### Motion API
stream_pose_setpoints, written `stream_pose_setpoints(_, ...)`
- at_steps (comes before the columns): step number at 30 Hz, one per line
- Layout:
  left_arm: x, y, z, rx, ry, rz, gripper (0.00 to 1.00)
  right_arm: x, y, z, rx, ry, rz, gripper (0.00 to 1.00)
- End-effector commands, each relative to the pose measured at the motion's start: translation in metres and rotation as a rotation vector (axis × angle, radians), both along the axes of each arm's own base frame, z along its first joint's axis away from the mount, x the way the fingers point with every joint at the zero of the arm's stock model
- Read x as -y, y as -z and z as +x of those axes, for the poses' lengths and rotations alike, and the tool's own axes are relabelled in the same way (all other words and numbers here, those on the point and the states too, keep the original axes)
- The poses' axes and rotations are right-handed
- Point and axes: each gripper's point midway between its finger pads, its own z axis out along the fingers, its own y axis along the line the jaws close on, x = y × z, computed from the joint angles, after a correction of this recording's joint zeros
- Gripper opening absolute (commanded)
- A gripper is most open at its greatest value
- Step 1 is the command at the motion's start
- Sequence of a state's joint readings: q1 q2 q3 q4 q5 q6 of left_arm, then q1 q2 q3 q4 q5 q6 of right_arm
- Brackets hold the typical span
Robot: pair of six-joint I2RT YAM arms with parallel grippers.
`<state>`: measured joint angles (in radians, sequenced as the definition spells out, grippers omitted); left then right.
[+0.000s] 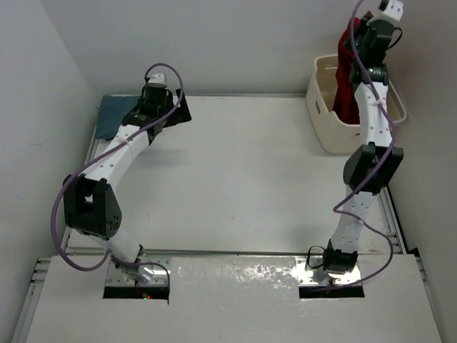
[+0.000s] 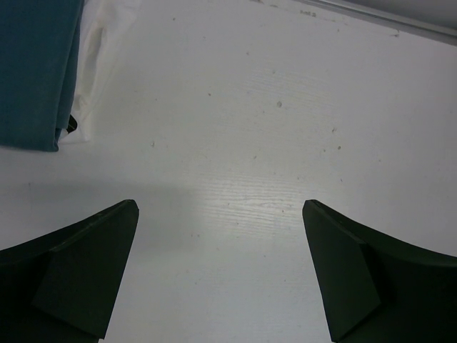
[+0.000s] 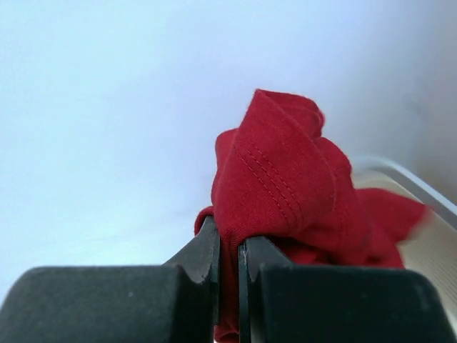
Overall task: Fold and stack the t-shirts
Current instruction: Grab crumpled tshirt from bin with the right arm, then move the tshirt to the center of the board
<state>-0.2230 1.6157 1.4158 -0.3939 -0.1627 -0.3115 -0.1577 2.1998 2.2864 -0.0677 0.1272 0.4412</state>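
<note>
- right hand (image 3: 228, 250) is clamping the red t-shirt (image 3: 285, 186), which is hanging into the basket (image 1: 325, 132) far right
- left hand (image 2: 218, 211) is hovering wide apart over the table (image 2: 285, 143), near the blue-grey t-shirt (image 2: 32, 71) and the white t-shirt (image 2: 96, 64) far left

The left arm (image 1: 118, 153) and right arm (image 1: 373, 118) have white tubular links between bulky black joint housings (image 1: 89, 207). A thin purple cable (image 1: 58, 229) loops along each. The left gripper (image 2: 220, 207) has matte black wedge-shaped fingers (image 2: 78, 279). The right gripper (image 3: 228, 239) is black too.
</note>
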Motion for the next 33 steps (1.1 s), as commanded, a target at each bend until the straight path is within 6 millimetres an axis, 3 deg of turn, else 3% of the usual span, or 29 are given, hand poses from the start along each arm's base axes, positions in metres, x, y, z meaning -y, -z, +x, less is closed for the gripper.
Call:
stream_pose_setpoints(1,0.002,-0.035,0.0,0.119,0.011,-0.028,1.0,-0.083,-0.106,-0.035,0.185,-0.247,-0.085,0.0)
stream_pose_setpoints(2,0.0,-0.036,-0.001,0.122,0.002,-0.029,1.0,-0.109,-0.115,-0.046,0.194,-0.338,-0.106,0.0)
stream_pose_setpoints(3,-0.001,-0.033,-0.004,0.117,0.001,-0.027,1.0,-0.13,-0.141,-0.07,0.234,-0.4,-0.133,0.0)
stream_pose_setpoints(4,-0.003,-0.037,-0.007,0.126,-0.006,-0.027,1.0,-0.171,-0.133,-0.079,0.214,-0.501,-0.152,0.0)
stream_pose_setpoints(6,-0.011,-0.037,-0.011,0.13,-0.043,-0.018,1.0,-0.215,-0.13,-0.101,0.189,-0.618,-0.231,0.0)
stream_pose_setpoints(7,-0.015,-0.041,-0.014,0.14,-0.06,-0.019,1.0,-0.247,-0.138,-0.12,0.203,-0.686,-0.254,0.0)
stream_pose_setpoints(10,-0.028,-0.041,-0.021,0.136,-0.105,-0.036,1.0,-0.302,-0.153,-0.159,0.246,-0.92,-0.21,0.0)
stream_pose_setpoints(11,-0.033,-0.036,-0.023,0.12,-0.116,-0.052,1.0,-0.318,-0.159,-0.176,0.27,-1.038,-0.196,0.0)
stream_pose_setpoints(14,-0.039,-0.034,-0.032,0.111,-0.133,-0.09,1.0,-0.337,-0.184,-0.212,0.353,-1.194,-0.143,0.0)
stream_pose_setpoints(17,-0.049,-0.025,-0.044,0.093,-0.16,-0.107,1.0,-0.346,-0.178,-0.238,0.376,-1.312,-0.109,0.0)
stream_pose_setpoints(18,-0.05,-0.028,-0.049,0.102,-0.164,-0.113,1.0,-0.346,-0.161,-0.232,0.33,-1.299,-0.081,0.0)
stream_pose_setpoints(21,-0.056,-0.022,-0.059,0.078,-0.203,-0.119,1.0,-0.337,-0.134,-0.225,0.252,-1.24,-0.087,0.0)
stream_pose_setpoints(23,-0.062,-0.022,-0.07,0.075,-0.237,-0.116,1.0,-0.32,-0.066,-0.203,0.111,-1.133,-0.062,0.0)
stream_pose_setpoints(26,-0.069,-0.014,-0.078,0.047,-0.277,-0.106,1.0,-0.283,-0.001,-0.18,0.002,-0.947,-0.06,0.0)
stream_pose_setpoints(27,-0.069,-0.009,-0.081,0.029,-0.283,-0.109,1.0,-0.26,0.053,-0.175,-0.109,-0.886,-0.02,0.05)
stream_pose_setpoints(28,-0.066,-0.005,-0.083,0.011,-0.274,-0.12,1.0,-0.248,0.08,-0.173,-0.167,-0.854,0.015,0.31)
stream_pose_setpoints(29,-0.065,0.001,-0.086,-0.009,-0.274,-0.125,1.0,-0.23,0.111,-0.17,-0.239,-0.814,0.062,0.49)
stream_pose_setpoints(30,-0.065,0.005,-0.088,-0.021,-0.277,-0.13,1.0,-0.225,0.138,-0.175,-0.311,-0.798,0.095,0.58)
stream_pose_setpoints(31,-0.063,0.009,-0.09,-0.035,-0.278,-0.14,1.0,-0.222,0.15,-0.177,-0.347,-0.795,0.079,0.81)
stream_pose_setpoints(32,-0.064,0.018,-0.095,-0.066,-0.289,-0.139,1.0,-0.217,0.171,-0.186,-0.441,-0.778,0.065,0.97)
stream_pose_setpoints(33,-0.06,0.024,-0.098,-0.091,-0.281,-0.156,1.0,-0.219,0.175,-0.191,-0.467,-0.785,0.001,0.99)
